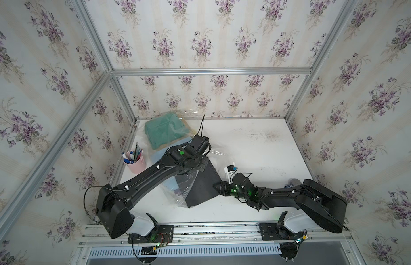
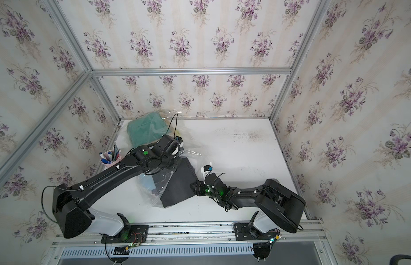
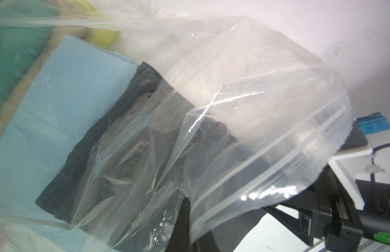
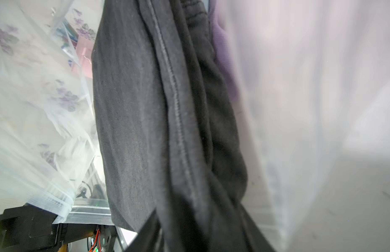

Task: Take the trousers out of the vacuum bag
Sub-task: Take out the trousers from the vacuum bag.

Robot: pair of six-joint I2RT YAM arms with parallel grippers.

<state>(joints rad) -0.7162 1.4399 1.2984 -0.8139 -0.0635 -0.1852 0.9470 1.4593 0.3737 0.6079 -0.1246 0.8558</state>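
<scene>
While my left fingers (image 3: 182, 221) clamp the bag (image 1: 177, 195) lip, grey trousers (image 1: 202, 183) are partly out; right fingers (image 1: 219, 187): can't tell; rest inside.

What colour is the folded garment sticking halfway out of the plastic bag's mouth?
Dark grey, nearly black. The trousers show best in the right wrist view.

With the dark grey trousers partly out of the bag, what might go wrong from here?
The dark grey trousers sit partly inside the vacuum bag; the plastic may catch them. They lie on the light blue trousers, which could drag along. A shifting bag might tip the pink pen cup beside it.
</scene>
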